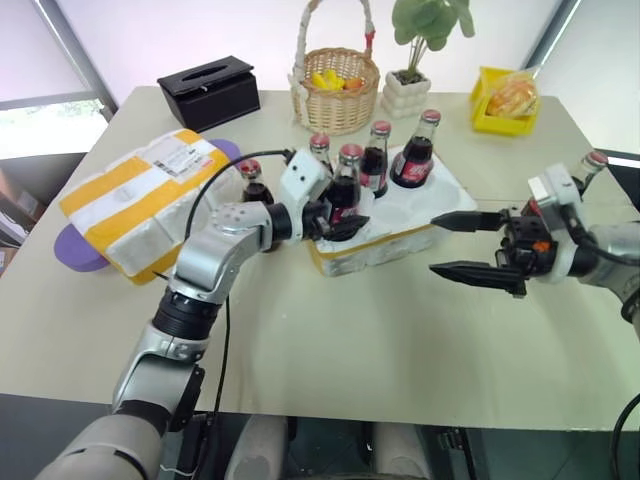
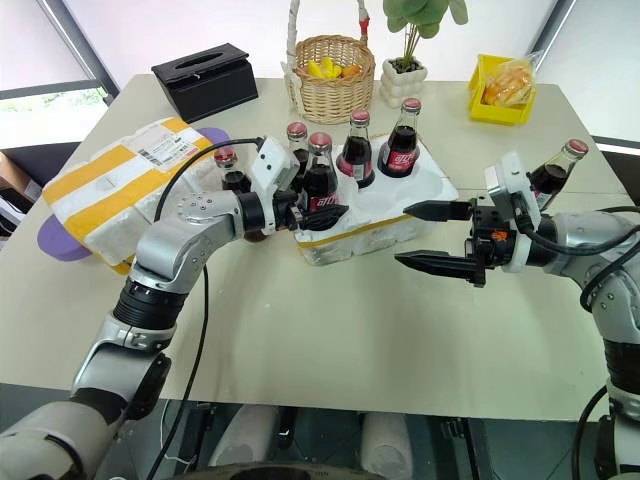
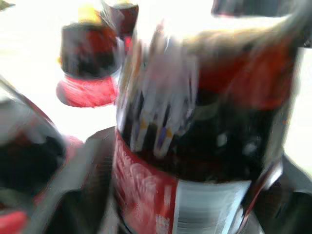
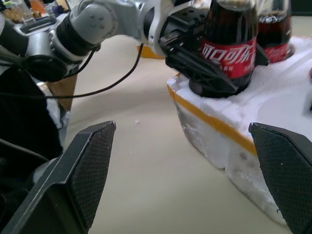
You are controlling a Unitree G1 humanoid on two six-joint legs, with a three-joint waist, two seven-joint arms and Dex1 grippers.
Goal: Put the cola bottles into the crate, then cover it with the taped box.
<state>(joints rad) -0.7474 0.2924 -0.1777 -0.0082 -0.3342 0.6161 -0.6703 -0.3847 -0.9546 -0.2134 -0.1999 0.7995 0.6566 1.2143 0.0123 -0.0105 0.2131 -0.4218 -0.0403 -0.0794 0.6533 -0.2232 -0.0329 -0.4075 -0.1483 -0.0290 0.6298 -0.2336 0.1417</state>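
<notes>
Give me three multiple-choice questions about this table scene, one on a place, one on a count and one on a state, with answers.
1. Where is the large white foam box wrapped in yellow tape?
A. On the table, to the robot's left of the white foam crate
B. On top of the crate
C. Held up in the air
2. How many small red-capped glass cola bottles are in sight?
A. Four
B. Six
C. Eight
3. The robot's right hand is:
A. Open and empty
B. Shut on a bottle
C. Shut on the box
Answers: A, it lies beside the crate. B, five are in or beside the crate and one is behind the right hand. A, its fingers stand wide apart with nothing between.
</notes>
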